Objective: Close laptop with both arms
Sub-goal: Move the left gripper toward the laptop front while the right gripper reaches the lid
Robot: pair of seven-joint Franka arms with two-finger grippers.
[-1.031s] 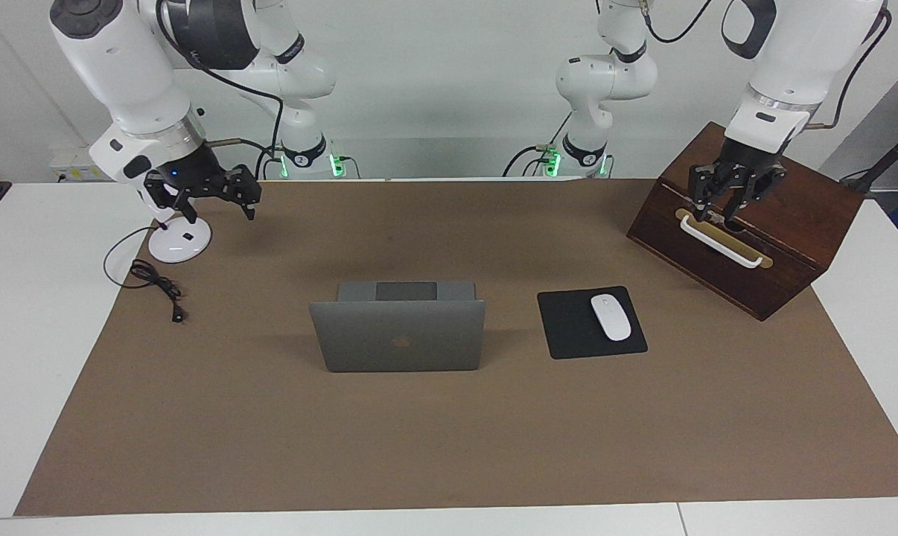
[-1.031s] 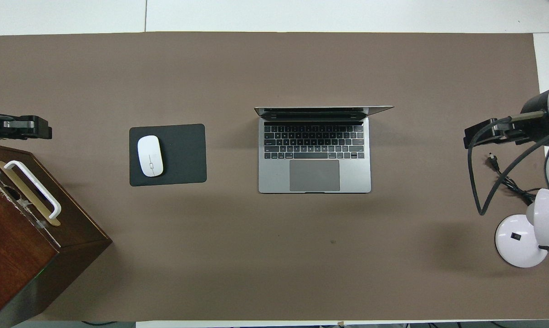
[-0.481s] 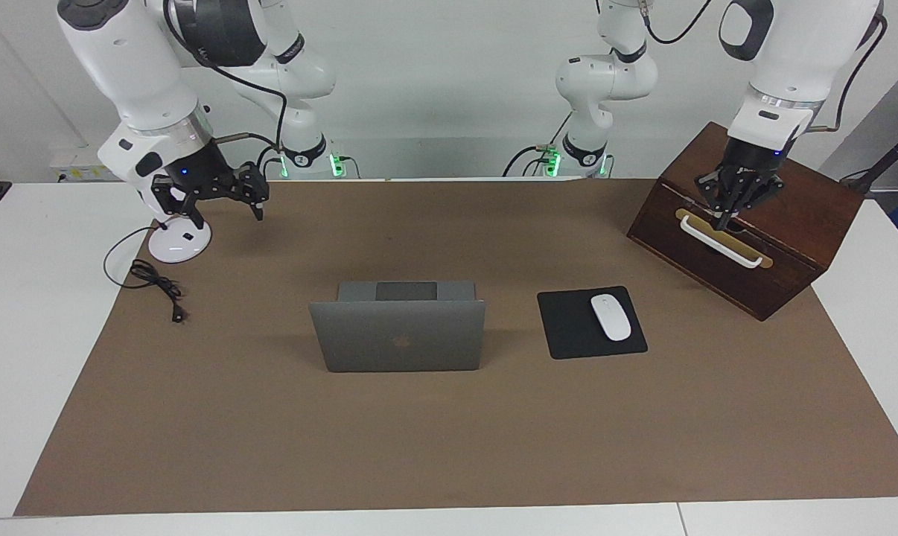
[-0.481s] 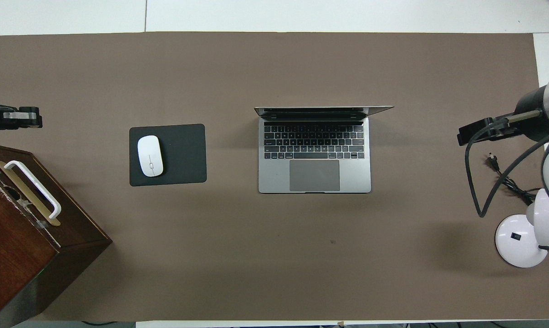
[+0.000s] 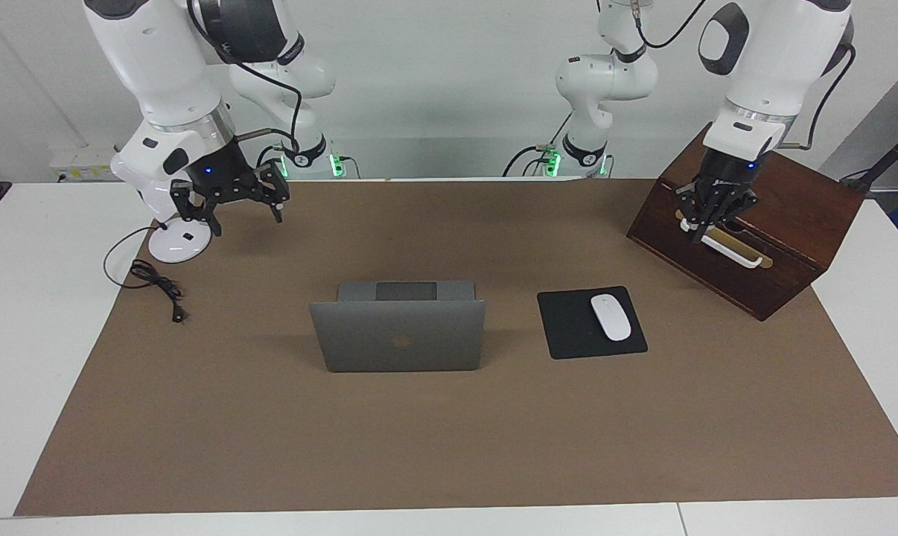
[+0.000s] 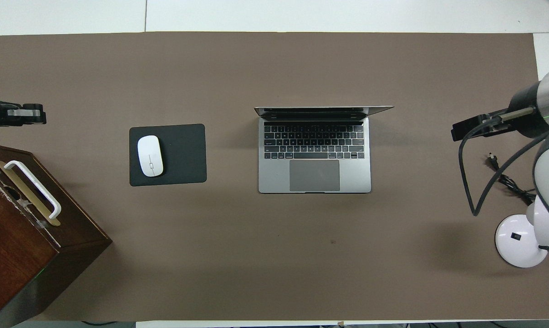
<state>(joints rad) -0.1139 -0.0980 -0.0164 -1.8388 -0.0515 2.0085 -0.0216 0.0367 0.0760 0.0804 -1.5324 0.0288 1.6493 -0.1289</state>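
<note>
Right tool [image 5: 229, 216], black, fingers spread open, hangs over the right arm's end of the brown-covered surface [image 5: 449, 447]. It is well apart from the thin silver-grey metal laptop [image 5: 398, 335].

The laptop sits open at the middle of the surface. Its keyboard faces the robots and its lid stands upright on the edge farther from them. The lid's long top edge runs from one arm's end to the other, so I judge that each tool must travel inward along that line and then press the lid toward the robots and down. The right tool is the nearer of the two.

Beside the laptop, toward the left arm's end, lies a black square mouse pad [image 5: 579, 324] with a white mouse [image 5: 610, 317] on it. Further out, the left tool [image 5: 709, 216] hangs over the white handle [image 5: 724, 247] of a dark wooden box [image 5: 791, 246]; its fingers are closed. A round white lamp base [image 5: 179, 241] and a black cable [image 5: 155, 286] lie at the right arm's end.
</note>
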